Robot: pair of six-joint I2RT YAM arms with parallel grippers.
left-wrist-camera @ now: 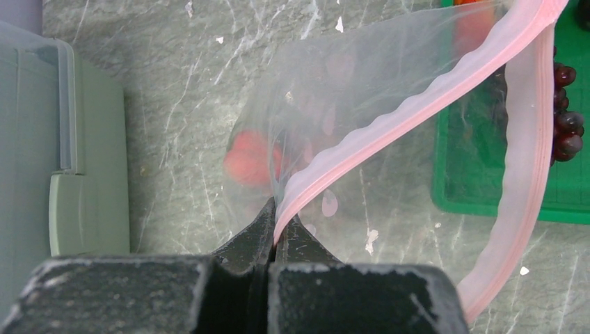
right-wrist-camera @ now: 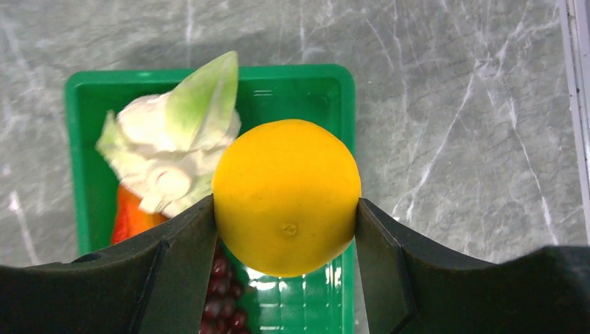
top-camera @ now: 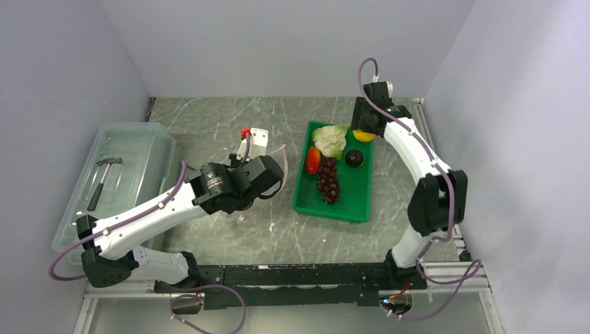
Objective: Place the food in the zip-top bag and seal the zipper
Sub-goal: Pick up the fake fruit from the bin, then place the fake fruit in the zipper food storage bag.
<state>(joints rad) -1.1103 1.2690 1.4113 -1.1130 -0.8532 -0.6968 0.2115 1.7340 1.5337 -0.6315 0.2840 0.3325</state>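
Observation:
My left gripper (left-wrist-camera: 278, 217) is shut on the end of the pink zipper (left-wrist-camera: 417, 104) of the clear zip-top bag (left-wrist-camera: 362, 62), whose mouth hangs open to the right. In the top view the left gripper (top-camera: 270, 171) is left of the green tray (top-camera: 348, 203). My right gripper (right-wrist-camera: 286, 209) is shut on the orange-yellow fruit (right-wrist-camera: 286, 188) and holds it above the tray's far right corner (top-camera: 363, 135). The tray holds the grape bunch (top-camera: 328, 182), red tomato piece (top-camera: 313, 160), leafy vegetable (top-camera: 330, 139) and a dark round piece (top-camera: 354, 158).
A large translucent bin (top-camera: 163, 142) with a hammer (top-camera: 104, 177) in it stands at the left. A small white part sits on the left gripper. Walls close in on three sides.

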